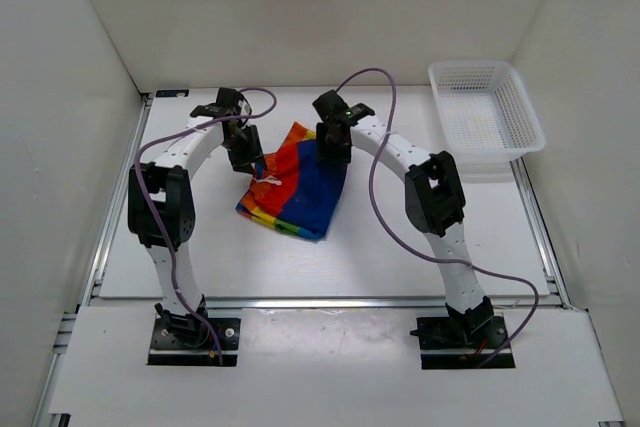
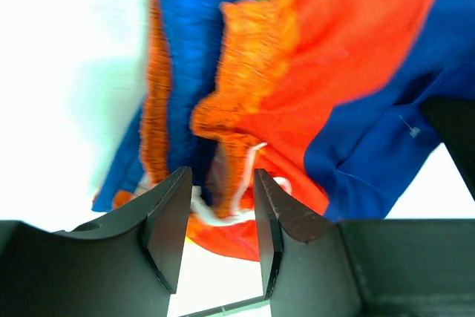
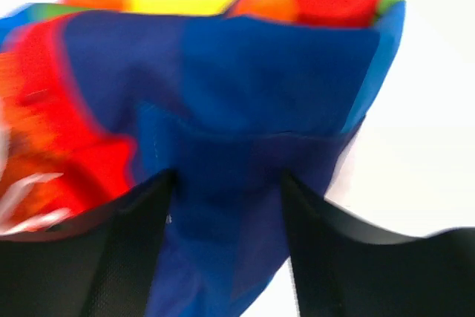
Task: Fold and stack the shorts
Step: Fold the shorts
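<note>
The rainbow-striped shorts [image 1: 296,190] lie bunched in the middle of the table between my two grippers. My left gripper [image 1: 256,164] is at their left edge. In the left wrist view its jaws [image 2: 220,183] stand apart, with the orange waistband [image 2: 249,57] and the white drawstring [image 2: 215,217] just at and beyond the fingertips [image 2: 169,213]; bare table shows between them. My right gripper [image 1: 331,155] is over the back right of the shorts. In the right wrist view its jaws [image 3: 226,183] stand wide apart with blue fabric [image 3: 230,235] filling the gap.
A white mesh basket [image 1: 486,110] stands at the back right of the table. White walls close in the left, back and right. The arm bases are bolted at the near edge.
</note>
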